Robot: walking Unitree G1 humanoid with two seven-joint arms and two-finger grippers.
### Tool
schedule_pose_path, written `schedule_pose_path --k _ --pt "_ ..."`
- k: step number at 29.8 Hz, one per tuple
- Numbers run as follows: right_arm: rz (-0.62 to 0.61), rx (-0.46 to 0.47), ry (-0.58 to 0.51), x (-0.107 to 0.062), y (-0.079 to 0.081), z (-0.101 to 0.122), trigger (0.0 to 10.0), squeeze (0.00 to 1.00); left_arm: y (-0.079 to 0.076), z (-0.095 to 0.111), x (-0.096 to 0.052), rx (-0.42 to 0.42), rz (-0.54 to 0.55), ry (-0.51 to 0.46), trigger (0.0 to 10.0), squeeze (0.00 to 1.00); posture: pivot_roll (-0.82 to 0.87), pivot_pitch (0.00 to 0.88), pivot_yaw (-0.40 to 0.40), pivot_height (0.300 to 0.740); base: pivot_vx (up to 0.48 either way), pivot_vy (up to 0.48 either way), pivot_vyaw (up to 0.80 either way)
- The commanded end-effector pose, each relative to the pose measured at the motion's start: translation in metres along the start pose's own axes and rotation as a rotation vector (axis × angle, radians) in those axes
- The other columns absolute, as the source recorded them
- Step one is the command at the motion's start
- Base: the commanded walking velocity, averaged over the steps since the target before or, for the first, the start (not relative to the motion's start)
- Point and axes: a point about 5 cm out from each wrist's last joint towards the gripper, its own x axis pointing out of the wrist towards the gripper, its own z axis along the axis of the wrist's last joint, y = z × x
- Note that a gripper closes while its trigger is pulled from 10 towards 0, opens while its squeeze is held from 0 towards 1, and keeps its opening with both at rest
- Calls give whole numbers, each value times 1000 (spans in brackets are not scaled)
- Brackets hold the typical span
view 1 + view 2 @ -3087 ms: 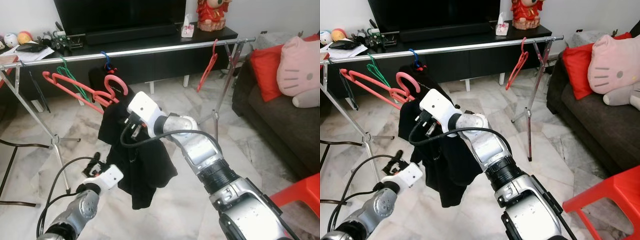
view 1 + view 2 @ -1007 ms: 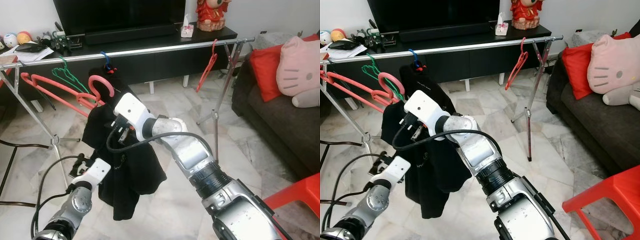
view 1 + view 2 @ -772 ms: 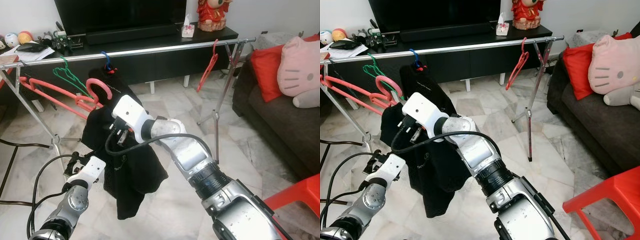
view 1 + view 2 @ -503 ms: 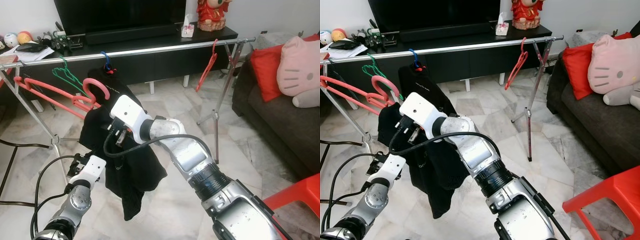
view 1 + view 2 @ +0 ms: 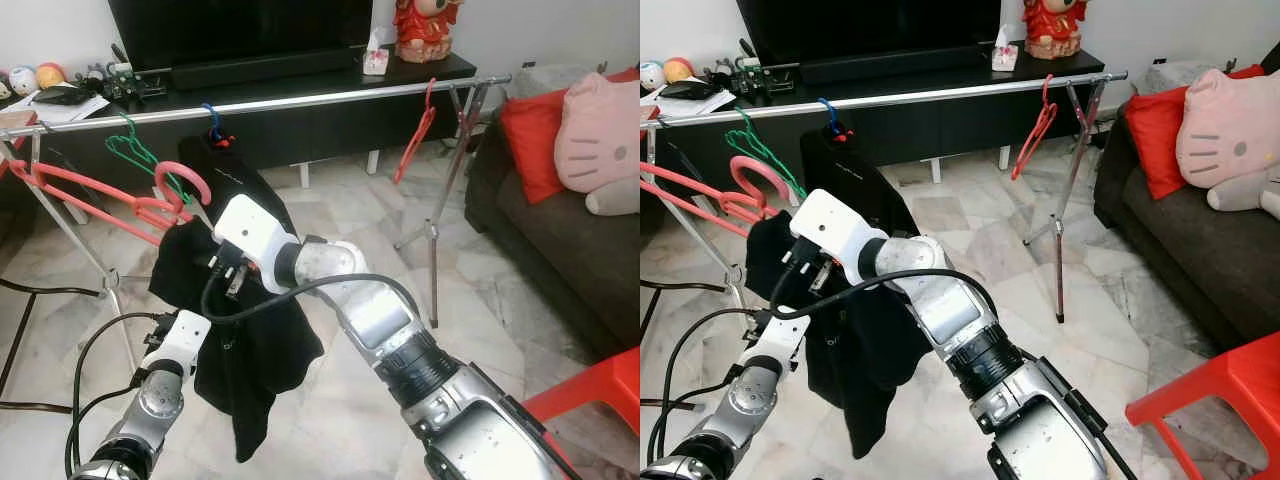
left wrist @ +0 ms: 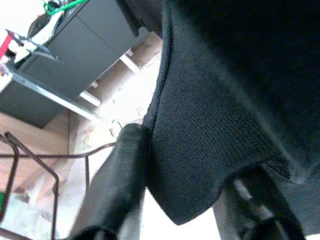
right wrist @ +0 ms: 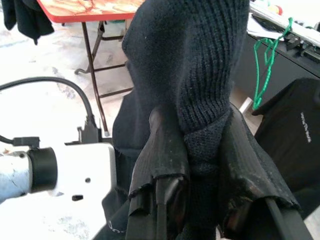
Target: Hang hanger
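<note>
Nearest, the left gripper (image 6: pixel 185 200) has the left side of the black garment (image 5: pixel 250 350) between its fingers, while the right gripper (image 7: pixel 197 185) is pinched on its top, where the pink hanger (image 5: pixel 120 195) sits. Beyond and above, the silver rail (image 5: pixel 300 98) runs crosswise, the hook lying toward its left end. Compared with a moment ago, hanger and garment have swung further left.

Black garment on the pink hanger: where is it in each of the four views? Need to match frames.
Left eye view: black garment at lower left, draped below the right gripper.
Right eye view: lower left.
Left wrist view: dark knit across most of the picture, between the left gripper's fingers.
Right wrist view: bunched fold pinched between the black fingers.
Shared landmark: green hanger on the metal rail.
</note>
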Motion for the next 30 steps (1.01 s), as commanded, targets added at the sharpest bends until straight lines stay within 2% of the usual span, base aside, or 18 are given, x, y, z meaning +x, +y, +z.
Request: schedule_pose_path --k 1,5,10,16,20,23,30 --pt "-5 -54 -26 -2 0 9 0 0 3 0 -1 -41 10 -4 0 0 -104 0 81 740 0 0 0" --pt "-18 -90 10 -4 -3 2 0 0 4 -1 -1 -76 0 0 0 0 -104 0 81 740 0 0 0" --pt "-43 -175 95 -13 -11 -17 0 0 3 -1 -1 -169 -39 3 0 0 -104 0 81 740 0 0 0" --pt "-73 -234 172 -21 -19 -34 0 0 1 0 -2 -202 -89 1 0 0 -104 0 86 740 0 0 0" --pt "-74 -242 176 -22 -20 -36 0 0 1 0 -2 -210 -98 0 0 0 -104 0 86 740 0 0 0" --pt "-107 -276 265 -40 -32 -61 0 0 2 3 -1 -303 -122 -9 0 0 -100 0 91 740 0 0 0" --pt "-127 -267 320 -51 -39 -78 0 0 -1 3 -2 -316 -157 -12 0 0 -102 0 94 740 0 0 0"
